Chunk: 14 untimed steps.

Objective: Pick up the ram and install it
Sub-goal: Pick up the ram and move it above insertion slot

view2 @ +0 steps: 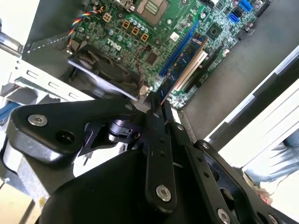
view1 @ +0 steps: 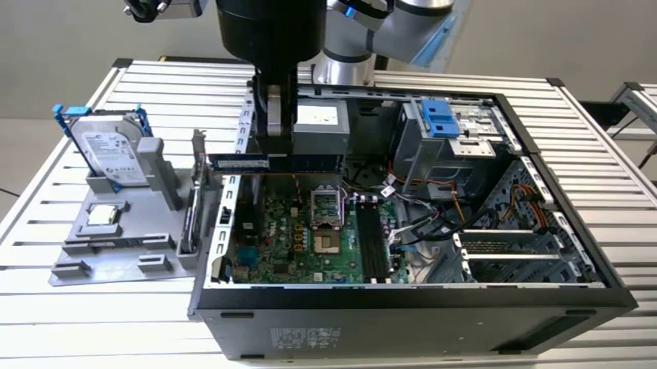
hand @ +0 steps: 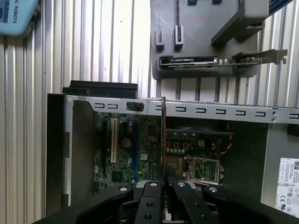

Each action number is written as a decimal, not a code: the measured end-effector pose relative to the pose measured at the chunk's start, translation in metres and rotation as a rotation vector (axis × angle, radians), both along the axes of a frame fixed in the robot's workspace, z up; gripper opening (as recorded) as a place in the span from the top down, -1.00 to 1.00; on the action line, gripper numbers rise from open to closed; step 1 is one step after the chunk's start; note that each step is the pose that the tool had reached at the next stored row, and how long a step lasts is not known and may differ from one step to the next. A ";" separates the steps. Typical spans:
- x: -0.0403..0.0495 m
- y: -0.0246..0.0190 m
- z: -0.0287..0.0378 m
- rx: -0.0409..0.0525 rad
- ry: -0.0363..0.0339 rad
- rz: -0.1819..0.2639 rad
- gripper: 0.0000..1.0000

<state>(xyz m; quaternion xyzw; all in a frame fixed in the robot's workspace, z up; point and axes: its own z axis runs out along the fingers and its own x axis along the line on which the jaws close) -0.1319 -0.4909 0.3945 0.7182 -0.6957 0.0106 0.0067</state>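
I see the black two-fingered gripper (view1: 273,146) pressed together on the ram (view1: 275,162), a long, narrow, dark blue-black circuit-board stick, pinching it near the middle so that it hangs level and on edge. The stick sits above the open black computer case (view1: 411,307), over the far part of the green motherboard (view1: 298,231) towards the exterior view's left. In the first wrist view it is a thin edge-on line (hand: 163,140) running out from the fingertips (hand: 163,185), crossing the case's perforated metal wall (hand: 210,112).
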 end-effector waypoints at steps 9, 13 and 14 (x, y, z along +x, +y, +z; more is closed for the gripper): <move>0.0086 0.0000 0.0000 0.0016 0.0000 0.000 1.00; 0.0128 0.0000 0.0000 0.0020 0.0000 0.000 1.00; 0.0139 0.0000 0.0000 0.0020 0.0000 0.000 1.00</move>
